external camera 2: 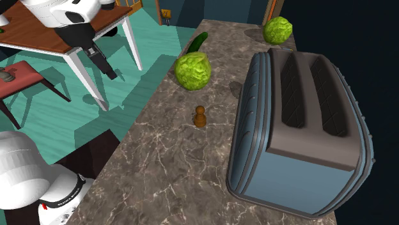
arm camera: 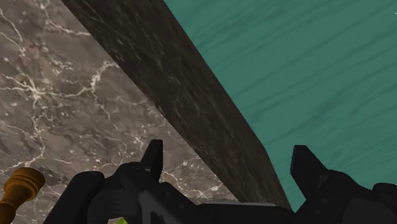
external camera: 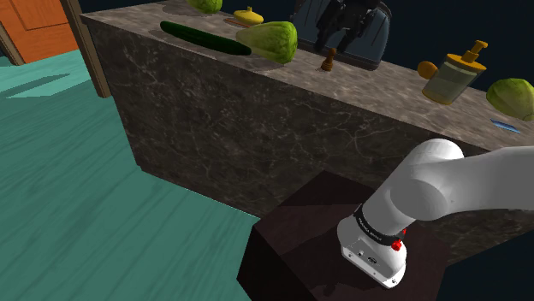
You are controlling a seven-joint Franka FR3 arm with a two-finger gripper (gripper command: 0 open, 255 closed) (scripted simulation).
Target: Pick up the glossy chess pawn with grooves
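**A:** How does the all-black two-finger pincer (arm camera: 230, 162) stand?

**B:** Spread wide. Its fingers (arm camera: 154, 158) are well apart and pinch nothing. Past the gap runs the edge of the grey-brown marbled stone counter (arm camera: 57, 89), and its dark side face drops to the teal plank floor (arm camera: 312, 63).

**A:** And the golden-brown chess pawn (arm camera: 19, 188)?

**B:** In the wrist view it sits outside the gap, out past the finger on the counter's side. It is not between the fingers, and neither one touches it. It stands upright on the counter top.

**A:** Where on the counter?

**B:** In the second exterior view the pawn (external camera 2: 200, 117) stands alone on bare stone. It is between a round, leafy green lettuce head (external camera 2: 193, 69) and a large blue-grey two-slot toaster (external camera 2: 300, 140), apart from both. In the shoulder view it (external camera: 329, 60) is just in front of the toaster, to the lettuce's right.

**A:** What else is out there?

**B:** A long dark green cucumber (external camera: 205, 38) lies beyond the lettuce, near the counter's floor-side edge. A squat olive bottle with a yellow pump top (external camera: 453, 75) stands further toward the shoulder view's right. The white arm (external camera: 445, 180) rises over the dark box stand (external camera: 299, 239), which sits against the counter's side face.
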